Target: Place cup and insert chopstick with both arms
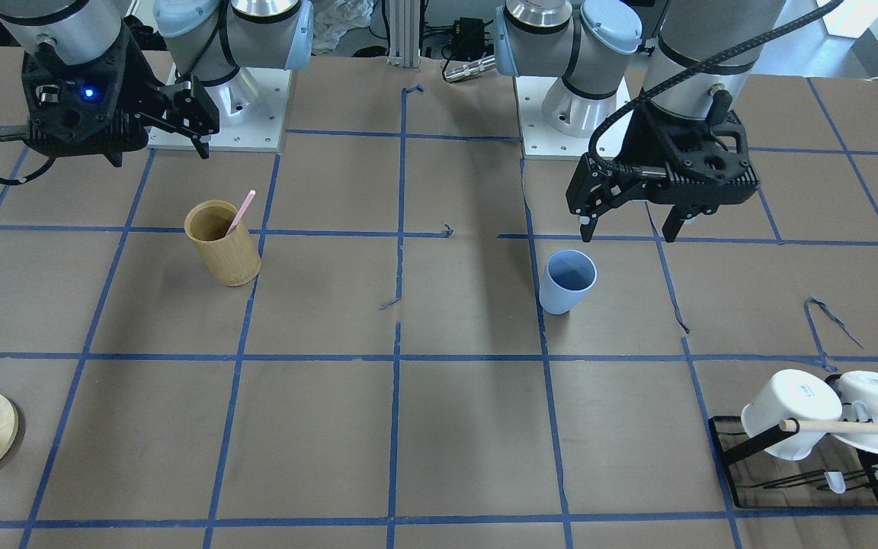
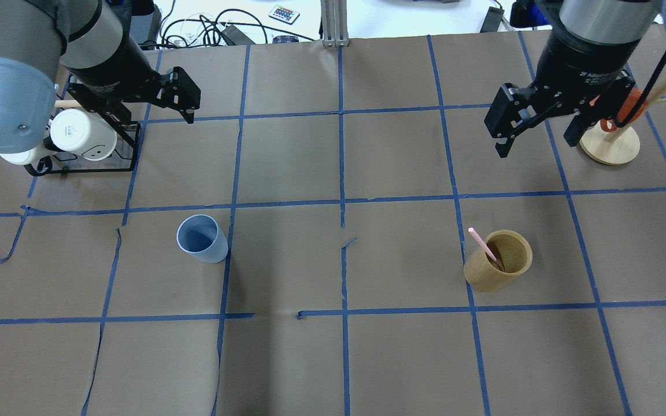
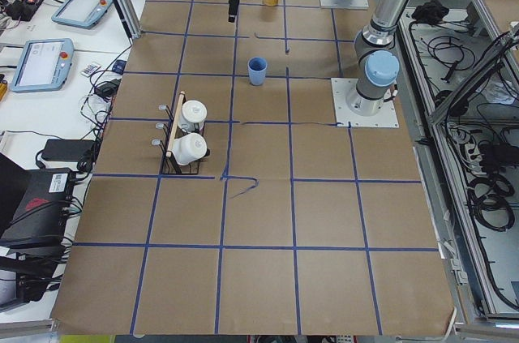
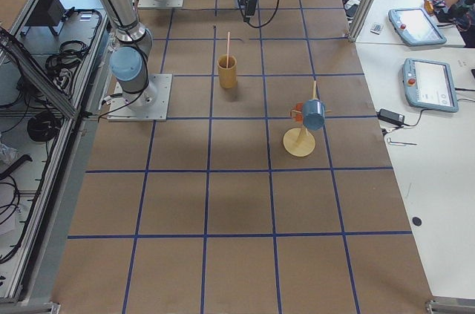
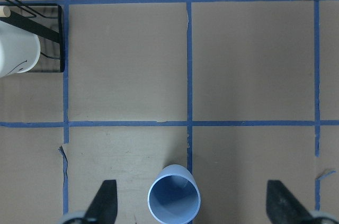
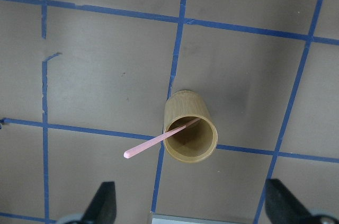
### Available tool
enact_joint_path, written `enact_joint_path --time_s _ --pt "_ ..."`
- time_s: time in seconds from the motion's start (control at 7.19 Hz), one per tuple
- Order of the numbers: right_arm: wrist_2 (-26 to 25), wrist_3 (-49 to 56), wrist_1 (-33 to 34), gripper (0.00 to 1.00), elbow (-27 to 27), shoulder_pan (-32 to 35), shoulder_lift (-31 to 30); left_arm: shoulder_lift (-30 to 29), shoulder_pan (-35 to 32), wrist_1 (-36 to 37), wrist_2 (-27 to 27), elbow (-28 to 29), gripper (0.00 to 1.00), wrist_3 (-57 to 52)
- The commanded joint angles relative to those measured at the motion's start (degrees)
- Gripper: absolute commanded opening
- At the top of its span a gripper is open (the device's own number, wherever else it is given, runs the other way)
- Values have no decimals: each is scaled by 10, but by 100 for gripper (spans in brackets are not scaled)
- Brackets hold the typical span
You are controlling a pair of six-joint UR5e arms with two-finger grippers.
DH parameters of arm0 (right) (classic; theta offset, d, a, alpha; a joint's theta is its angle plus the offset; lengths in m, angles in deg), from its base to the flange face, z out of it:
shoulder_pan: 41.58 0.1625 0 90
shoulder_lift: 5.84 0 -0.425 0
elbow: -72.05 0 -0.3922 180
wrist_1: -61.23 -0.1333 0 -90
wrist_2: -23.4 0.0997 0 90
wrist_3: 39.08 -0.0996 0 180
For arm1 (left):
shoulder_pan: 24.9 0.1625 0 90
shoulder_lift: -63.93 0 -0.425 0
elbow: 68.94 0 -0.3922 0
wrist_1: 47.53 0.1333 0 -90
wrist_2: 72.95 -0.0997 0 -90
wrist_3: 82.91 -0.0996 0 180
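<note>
The light blue cup stands upright on the paper-covered table, on my left side; it also shows in the overhead view. My left gripper is open and empty, hovering above the cup and slightly away from my base. In the left wrist view the cup sits low between the fingers. The pale pink chopstick leans inside the tan bamboo holder, its top sticking out. My right gripper is open and empty, high above the table beyond the holder.
A black rack with two white mugs and a wooden rod stands beyond my left arm. A round-based wooden stand with an orange item stands beyond my right gripper. Blue tape lines cross the table.
</note>
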Motion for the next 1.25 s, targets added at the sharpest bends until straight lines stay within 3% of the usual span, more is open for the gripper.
enact_joint_path --time_s 0.0,0.83,1.11 --pt "-4 0 0 100 -2 0 0 0 1 1 -1 2 100 0" --pt "-4 -11 -6 100 6 -1 -1 5 39 0 -3 -12 100 -41" --pt "1 -94 -3 100 18 0 6 9 55 5 -4 -26 100 -87"
